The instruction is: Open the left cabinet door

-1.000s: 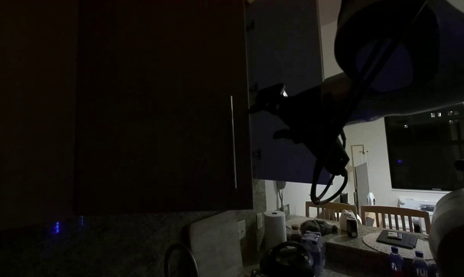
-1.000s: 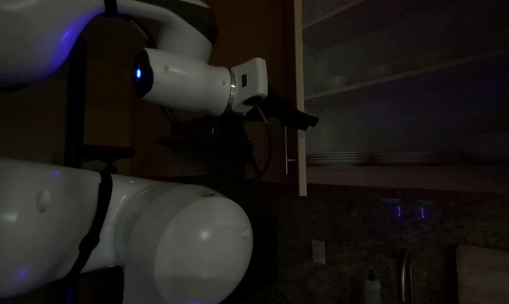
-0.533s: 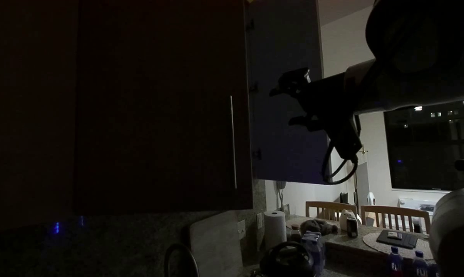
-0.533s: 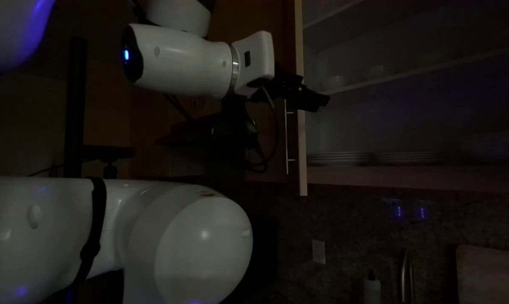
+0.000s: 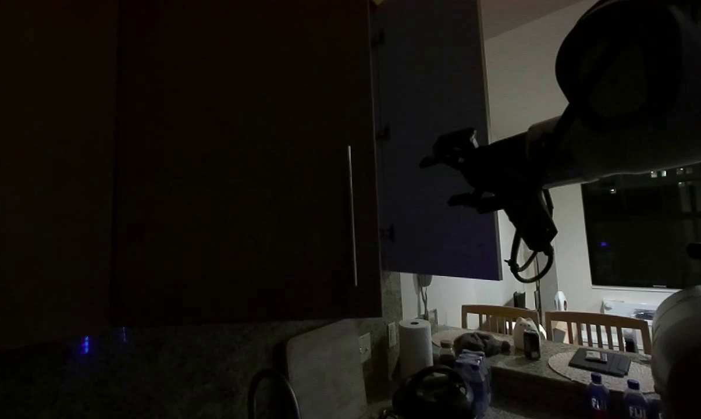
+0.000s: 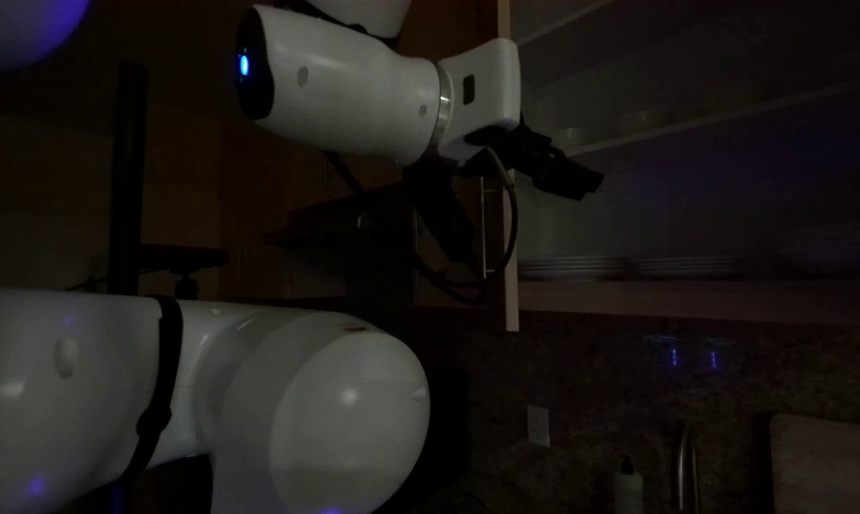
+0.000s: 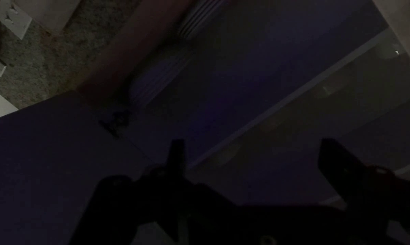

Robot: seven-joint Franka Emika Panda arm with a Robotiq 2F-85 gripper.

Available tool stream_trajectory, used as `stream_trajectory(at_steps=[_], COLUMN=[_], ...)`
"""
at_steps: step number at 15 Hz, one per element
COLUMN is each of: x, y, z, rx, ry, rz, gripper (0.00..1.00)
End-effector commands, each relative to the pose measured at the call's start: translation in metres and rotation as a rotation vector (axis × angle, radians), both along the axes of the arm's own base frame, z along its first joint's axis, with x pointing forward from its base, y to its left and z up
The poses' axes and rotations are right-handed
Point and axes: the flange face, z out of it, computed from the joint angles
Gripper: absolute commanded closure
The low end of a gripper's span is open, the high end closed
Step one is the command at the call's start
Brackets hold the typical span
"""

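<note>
The left cabinet door (image 5: 239,174) spans the left-centre of an exterior view. In an exterior view its pale edge (image 6: 512,303) borders open shelves (image 6: 722,118); the parted jaws hang right of that edge. At an exterior view's lower right, a speckled counter (image 5: 525,364) fronts wooden chairs (image 5: 597,316).

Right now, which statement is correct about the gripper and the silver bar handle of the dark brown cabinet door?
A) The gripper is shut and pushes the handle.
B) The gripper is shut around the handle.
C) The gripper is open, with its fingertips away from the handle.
C: the wrist view shows the gripper wide open, and in an exterior view a gap separates it from the silver bar handle.
</note>
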Motion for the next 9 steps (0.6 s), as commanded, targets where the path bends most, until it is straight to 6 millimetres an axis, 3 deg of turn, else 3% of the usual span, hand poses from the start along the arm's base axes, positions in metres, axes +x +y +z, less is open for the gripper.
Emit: stream_trajectory(at_steps=[1,9], x=[0.02,0.043], y=[0.006,0.01], z=[-0.003,-0.01], rx=[-0.084,-0.176], ry=[0.09,0.186], rz=[-0.02,-0.053], gripper=[0.0,0.0])
